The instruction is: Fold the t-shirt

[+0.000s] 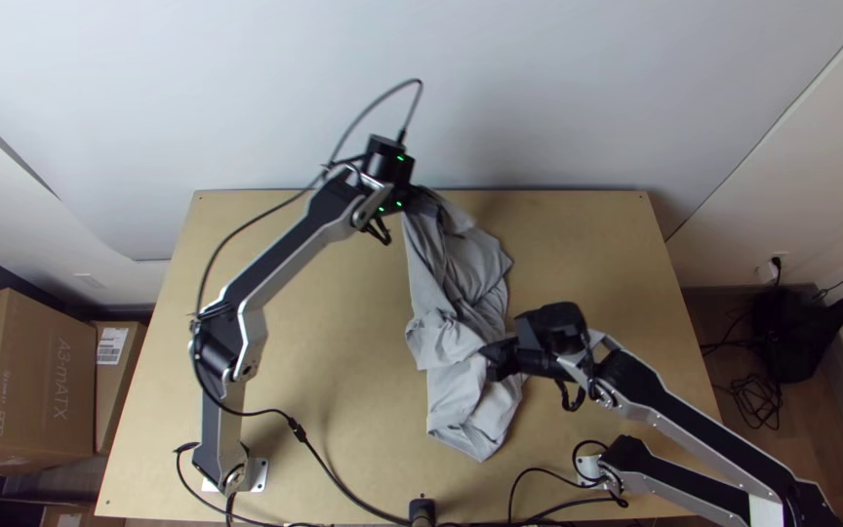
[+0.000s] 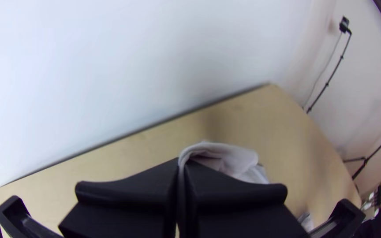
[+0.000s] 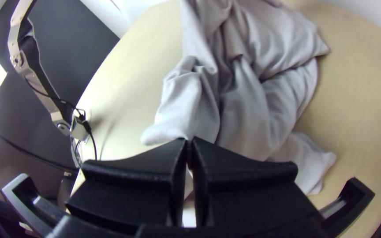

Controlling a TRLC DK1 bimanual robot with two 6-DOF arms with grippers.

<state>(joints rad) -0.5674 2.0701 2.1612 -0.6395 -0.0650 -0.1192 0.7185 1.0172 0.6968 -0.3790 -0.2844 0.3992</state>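
Pinching the t-shirt (image 1: 456, 273), bunched from the desk's (image 1: 343, 322) far edge towards its near one, the left gripper (image 2: 182, 162) should pull gently; the right gripper (image 3: 189, 140) is narrow, any cloth hold unclear.

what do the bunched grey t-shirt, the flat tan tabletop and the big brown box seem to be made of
The t-shirt looks like soft, matt fabric, perhaps cotton jersey: it drapes in loose, rounded folds. The tabletop looks like smooth pale wood or plywood, judging by its even tan colour. The box looks like plain matt cardboard, with flat panels and creased edges.
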